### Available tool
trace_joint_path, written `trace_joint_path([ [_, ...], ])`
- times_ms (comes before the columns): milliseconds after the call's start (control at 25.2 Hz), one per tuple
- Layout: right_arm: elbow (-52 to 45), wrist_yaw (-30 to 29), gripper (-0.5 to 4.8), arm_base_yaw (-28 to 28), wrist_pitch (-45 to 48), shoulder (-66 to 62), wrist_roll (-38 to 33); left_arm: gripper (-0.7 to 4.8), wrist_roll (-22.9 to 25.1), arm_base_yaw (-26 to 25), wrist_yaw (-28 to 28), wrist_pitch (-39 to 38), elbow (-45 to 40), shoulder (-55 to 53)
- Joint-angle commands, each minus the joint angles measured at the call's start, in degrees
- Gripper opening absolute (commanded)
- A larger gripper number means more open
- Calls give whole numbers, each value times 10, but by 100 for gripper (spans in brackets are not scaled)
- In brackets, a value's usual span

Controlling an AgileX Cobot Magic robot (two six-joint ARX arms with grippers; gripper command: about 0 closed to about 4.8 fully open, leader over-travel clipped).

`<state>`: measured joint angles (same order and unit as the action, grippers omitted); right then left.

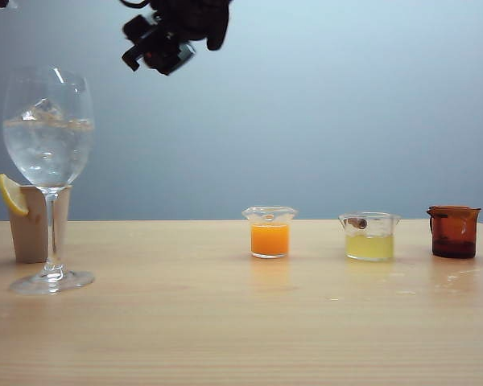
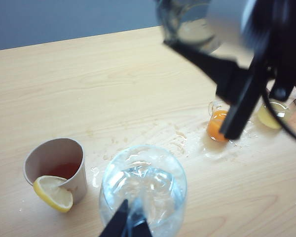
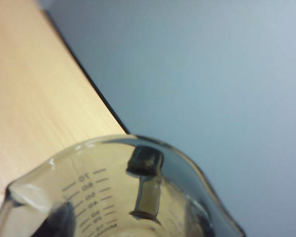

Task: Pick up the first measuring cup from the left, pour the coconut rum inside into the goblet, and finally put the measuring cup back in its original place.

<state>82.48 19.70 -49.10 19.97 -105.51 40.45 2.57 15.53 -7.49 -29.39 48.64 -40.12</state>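
1. Big clear goblet (image 1: 48,133) with ice stands closest, at the table's left; the right gripper (image 1: 167,40) hangs high above, to its right.
2. From the left wrist, the left gripper (image 2: 129,224) sits over the goblet; its fingers are closed.
3. From the right wrist, the small smoky see-through measuring cup (image 3: 113,197) is pinched in the right gripper, held up in the air.
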Motion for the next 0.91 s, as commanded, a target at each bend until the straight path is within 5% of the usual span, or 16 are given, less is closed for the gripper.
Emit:
trace_joint_path([
  [40,-29,31,156,10,15,5,-159,-3,-2,1,-3,7,2,1],
  [159,-94,39,156,17,79,5,-331,-3,-2,1,-2,7,2,1],
  [397,-165,48,156,15,201,-38,-480,-3,-2,1,-3,7,2,1],
  [714,-166,68,156,-1,262,-97,-491,-3,-2,1,-3,7,2,1],
  [913,-165,133,156,-26,283,-146,-482,-3,-2,1,-3,7,2,1],
])
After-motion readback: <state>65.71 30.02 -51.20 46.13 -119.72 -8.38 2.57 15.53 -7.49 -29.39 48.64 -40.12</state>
